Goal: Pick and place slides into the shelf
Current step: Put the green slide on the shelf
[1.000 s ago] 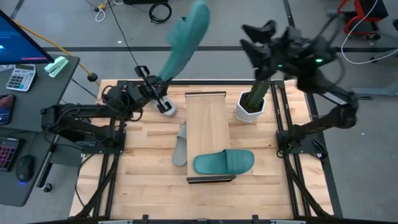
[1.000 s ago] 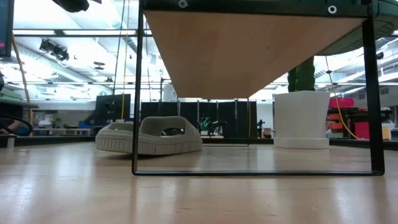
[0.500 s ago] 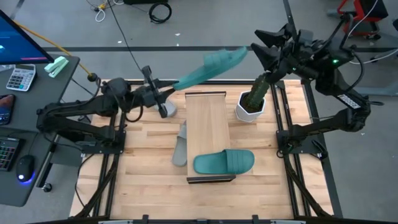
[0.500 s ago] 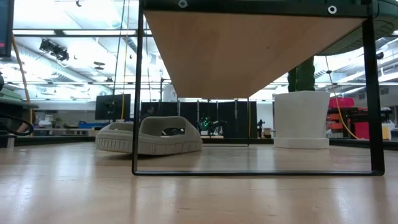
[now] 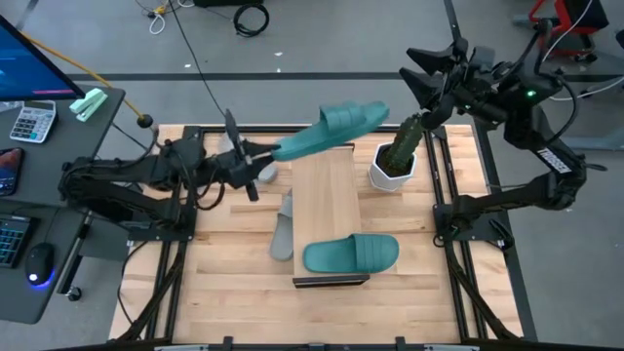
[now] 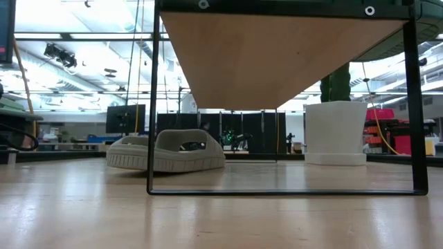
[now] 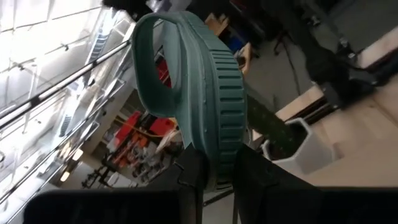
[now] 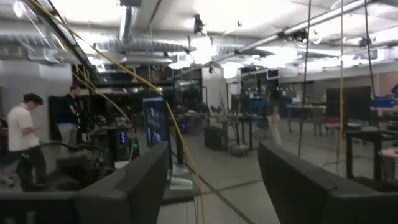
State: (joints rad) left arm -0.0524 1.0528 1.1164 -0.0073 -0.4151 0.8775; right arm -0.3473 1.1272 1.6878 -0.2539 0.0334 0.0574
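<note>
Swinging down from its raised pose a second ago, the teal slide (image 5: pixel 331 129) is now lying nearly level, its long axis running from the left hand (image 5: pixel 261 159) toward the far end of the shelf (image 5: pixel 331 210), where another teal slide (image 5: pixel 351 253) is sitting at the near end. The right hand (image 5: pixel 429 73) is hanging wide and empty above the potted plant (image 5: pixel 395 161), farther off. Low down, a grey slide (image 6: pixel 166 152) is resting on the counter (image 6: pixel 221 214) beside the shelf. From the left wrist, the fingers (image 7: pixel 193 177) are pinching the teal slide's sole edge.

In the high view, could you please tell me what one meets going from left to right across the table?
left gripper → grey slide → shelf → white plant pot → right gripper
</note>
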